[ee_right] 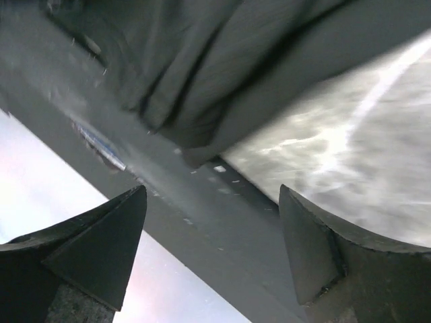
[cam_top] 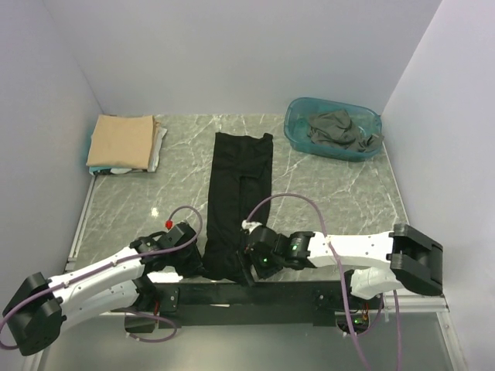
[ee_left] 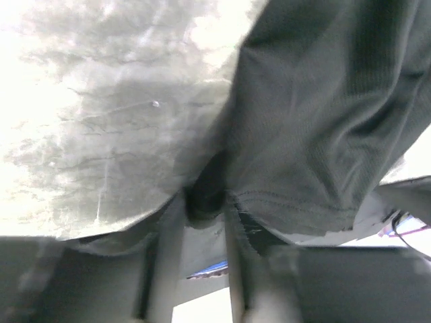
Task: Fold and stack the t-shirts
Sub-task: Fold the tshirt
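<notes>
Nearest the camera, the black mounting rail (cam_top: pixel 224 294) runs along the near edge of the bench (cam_top: pixel 340 197).

Working left to right along that edge, the left gripper (cam_top: pixel 192 264) sits low at the near left corner of the black t-shirt (cam_top: pixel 238 193). Its wrist view shows the fingers (ee_left: pixel 168 262) standing narrowly apart, with the shirt's stitched hem lying over the right-hand one. A dark fold sits at the tips, but whether cloth is actually pinched cannot be told.

The black t-shirt is folded to a long narrow strip and lies lengthwise down the middle of the bench. Its near end reaches the rail between the two grippers.

The right gripper (cam_top: pixel 247 267) sits low at the shirt's near right corner. Its wrist view shows both fingers wide apart with nothing between them. The shirt's edge lies just ahead of the tips, apart from them and partly over the rail.

Far row, left to right:
- The tan t-shirt (cam_top: pixel 120 139) lies folded on top of the thin pale t-shirts (cam_top: pixel 158 145), stacked at the far left corner.
- The translucent teal tub (cam_top: pixel 292 124) stands at the far right, with the dark grey t-shirt (cam_top: pixel 336 130) crumpled inside it.
</notes>
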`<act>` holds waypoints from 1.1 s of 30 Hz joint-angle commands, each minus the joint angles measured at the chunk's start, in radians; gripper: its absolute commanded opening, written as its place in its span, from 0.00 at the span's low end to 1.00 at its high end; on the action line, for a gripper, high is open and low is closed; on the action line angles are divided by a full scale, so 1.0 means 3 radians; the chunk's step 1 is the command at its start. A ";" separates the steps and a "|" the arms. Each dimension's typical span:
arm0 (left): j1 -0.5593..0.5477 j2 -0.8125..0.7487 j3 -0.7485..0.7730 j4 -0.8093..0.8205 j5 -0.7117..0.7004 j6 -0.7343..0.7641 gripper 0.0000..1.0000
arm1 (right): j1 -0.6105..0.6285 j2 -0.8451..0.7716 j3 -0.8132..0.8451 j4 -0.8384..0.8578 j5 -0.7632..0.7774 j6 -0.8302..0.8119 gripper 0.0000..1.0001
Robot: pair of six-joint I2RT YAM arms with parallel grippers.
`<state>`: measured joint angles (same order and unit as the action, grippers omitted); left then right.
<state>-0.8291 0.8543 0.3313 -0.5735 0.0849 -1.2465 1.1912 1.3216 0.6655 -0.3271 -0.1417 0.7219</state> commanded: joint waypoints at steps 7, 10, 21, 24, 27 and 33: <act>-0.0013 0.0348 0.0026 -0.0067 -0.0242 -0.0079 0.01 | 0.0406 0.0436 0.0262 0.0073 0.0553 0.0217 0.70; -0.0013 0.0343 0.0010 -0.0006 -0.0155 -0.0069 0.01 | 0.0412 0.0493 0.0262 0.0119 0.0615 0.0247 0.67; -0.0013 0.0138 -0.0031 -0.0067 -0.0104 -0.0140 0.01 | 0.0412 0.0519 0.0226 0.0180 0.0401 0.0165 0.27; -0.0013 0.0103 -0.0051 -0.0072 -0.0048 -0.0171 0.01 | 0.0417 0.0422 0.0149 0.0114 0.0380 0.0196 0.10; -0.0013 0.0016 -0.0072 -0.0118 -0.0007 -0.0191 0.01 | 0.0412 0.0284 0.0093 -0.0003 0.0365 0.0268 0.05; -0.0018 -0.0250 0.0036 -0.0378 0.0080 -0.0227 0.01 | 0.0422 -0.0094 -0.0122 -0.0228 0.0232 0.0446 0.00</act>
<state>-0.8291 0.8204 0.3256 -0.6178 0.0902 -1.2995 1.3090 1.3533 0.6521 -0.3367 -0.0544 0.8131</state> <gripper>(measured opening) 0.032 0.010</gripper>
